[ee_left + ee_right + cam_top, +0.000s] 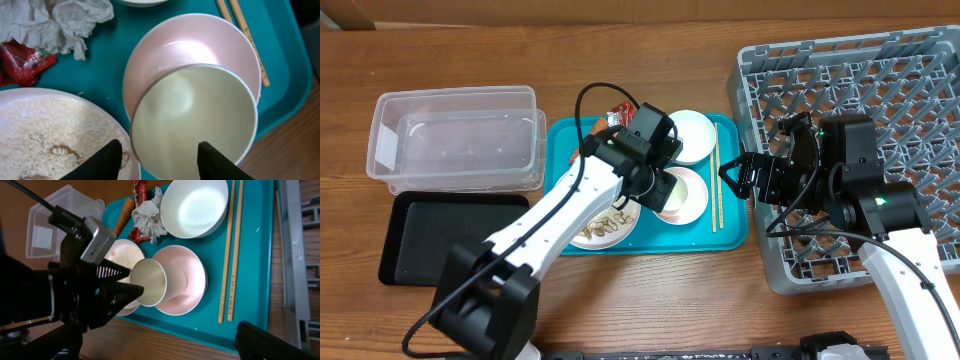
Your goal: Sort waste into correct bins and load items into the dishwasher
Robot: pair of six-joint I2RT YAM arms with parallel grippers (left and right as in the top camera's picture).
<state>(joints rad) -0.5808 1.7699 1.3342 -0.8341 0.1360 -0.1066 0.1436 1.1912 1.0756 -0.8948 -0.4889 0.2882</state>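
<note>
Near the middle of the teal tray (735, 238) on the wooden table (650, 300), the left gripper (162, 160) is closed on a small white cup (195, 120), with a black finger (107, 162) on each side of it. The cup hangs over the near left part of a pink-tinted bowl (190, 42); whether the two touch cannot be told. In the right wrist view the cup is tilted, its open mouth turned up and toward the left.

Just left of the bowl sits a white plate (605, 228) spread with rice grains (45, 130) and beige scraps. To the right of the bowl, a pair of wooden chopsticks (716, 175) lies side by side along the tray's right edge, their long axis running near to far. The right gripper (738, 180) hovers just beside them, at the gap between tray and rack, its jaws spread wide and holding nothing.

Farther back on the tray, a white bowl (692, 135) sits mouth up. Left of it lie a crumpled white tissue (147, 215), a red wrapper (140, 190) partly under the tissue, and an orange carrot piece (124, 212) slanted at the tray's far left corner.

Left of the teal tray, a shallow black tray (440, 235) lies near, with a clear plastic tub (455, 135) behind it, both lying lengthwise left to right. On the right, the grey dish rack (900, 80) reaches to the far edge.
</note>
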